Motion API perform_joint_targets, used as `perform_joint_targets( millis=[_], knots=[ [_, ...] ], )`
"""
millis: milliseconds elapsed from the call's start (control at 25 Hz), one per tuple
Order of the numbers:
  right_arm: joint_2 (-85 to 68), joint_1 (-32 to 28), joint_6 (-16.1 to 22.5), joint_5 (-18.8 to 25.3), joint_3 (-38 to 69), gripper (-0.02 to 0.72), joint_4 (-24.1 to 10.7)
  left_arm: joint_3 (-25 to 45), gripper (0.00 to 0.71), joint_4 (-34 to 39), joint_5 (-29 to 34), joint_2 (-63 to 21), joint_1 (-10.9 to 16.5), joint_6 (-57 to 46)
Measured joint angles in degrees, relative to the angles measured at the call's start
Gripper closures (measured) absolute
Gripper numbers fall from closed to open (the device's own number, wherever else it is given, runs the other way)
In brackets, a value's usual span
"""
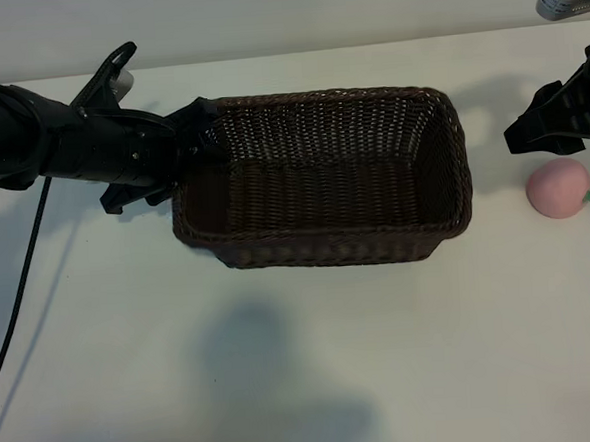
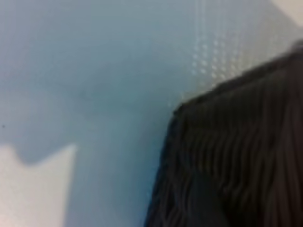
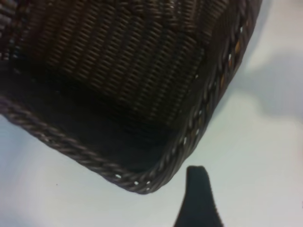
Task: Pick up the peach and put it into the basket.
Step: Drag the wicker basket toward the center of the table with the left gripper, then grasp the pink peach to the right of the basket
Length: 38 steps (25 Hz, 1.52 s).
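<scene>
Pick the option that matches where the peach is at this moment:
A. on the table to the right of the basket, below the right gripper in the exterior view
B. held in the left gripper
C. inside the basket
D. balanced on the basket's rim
A: the peach lies on the white table, apart from the basket, just below the right gripper, which holds nothing.

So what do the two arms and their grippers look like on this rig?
Both are matte black. The left arm is a thick rounded tube with a thin black cable trailing from it, ending in the angular left gripper. The right gripper has dark, tapered fingers.
</scene>
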Motion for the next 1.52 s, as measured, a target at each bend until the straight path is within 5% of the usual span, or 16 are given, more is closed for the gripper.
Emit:
perform_joint_targets(
  millis=[240, 640, 1120, 1280, 1520],
  knots=[
    [0.00, 0.00, 0.00, 0.06, 0.00, 0.191, 0.00, -0.15, 0.114, 0.85, 2.52, 0.00, 0.00, 0.05],
    [0.00, 0.00, 0.00, 0.28, 0.00, 0.193, 0.00, -0.20, 0.107, 9.26, 4.03, -6.49, 0.00, -0.19],
    [0.00, 0.00, 0.00, 1.10, 0.00, 0.193, 0.00, -0.26, 0.107, 28.27, 12.18, -18.33, 0.08, -10.16],
    [0.00, 0.00, 0.00, 1.20, 0.00, 0.193, -0.05, -2.62, 0.111, 38.11, 20.69, -22.06, 3.59, -12.66],
    [0.00, 0.00, 0.00, 1.27, 0.00, 0.193, -0.05, -11.60, 0.114, 48.90, 38.25, -24.02, 13.99, -11.25]
  ],
)
